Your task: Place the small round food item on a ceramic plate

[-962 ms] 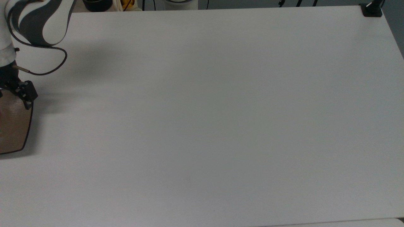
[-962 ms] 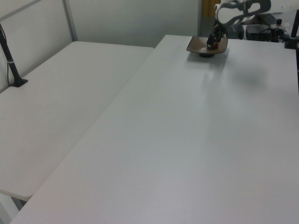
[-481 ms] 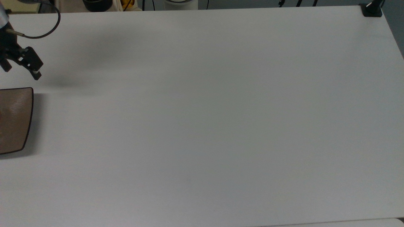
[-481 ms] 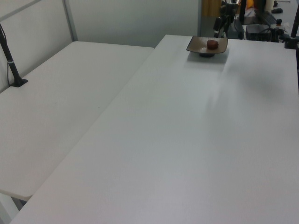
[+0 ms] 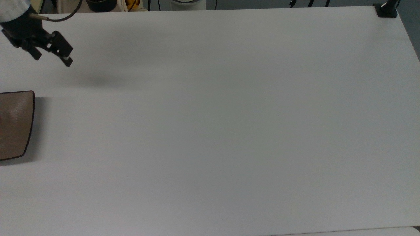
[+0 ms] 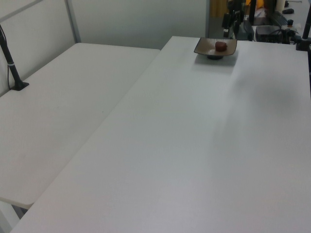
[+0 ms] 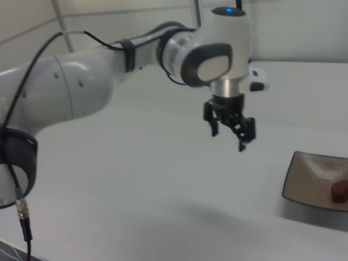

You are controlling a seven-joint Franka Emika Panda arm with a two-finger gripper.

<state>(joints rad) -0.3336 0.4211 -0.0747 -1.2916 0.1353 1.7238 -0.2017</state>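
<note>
We see even, rather dim overhead light on the white table [image 5: 229, 131], which reads grey with a cool cast in the top view. A soft, blurred shadow lies on the table below the gripper [image 5: 52, 57] and another broad smudge sits above it; the ceramic plate [image 5: 16, 124] throws a faint shadow toward the top view's right. In the left view a vague shadow darkens the table's far right part. The right view is softer, with the arm [image 7: 109, 81] slightly blurred and mild glare on its shell.
</note>
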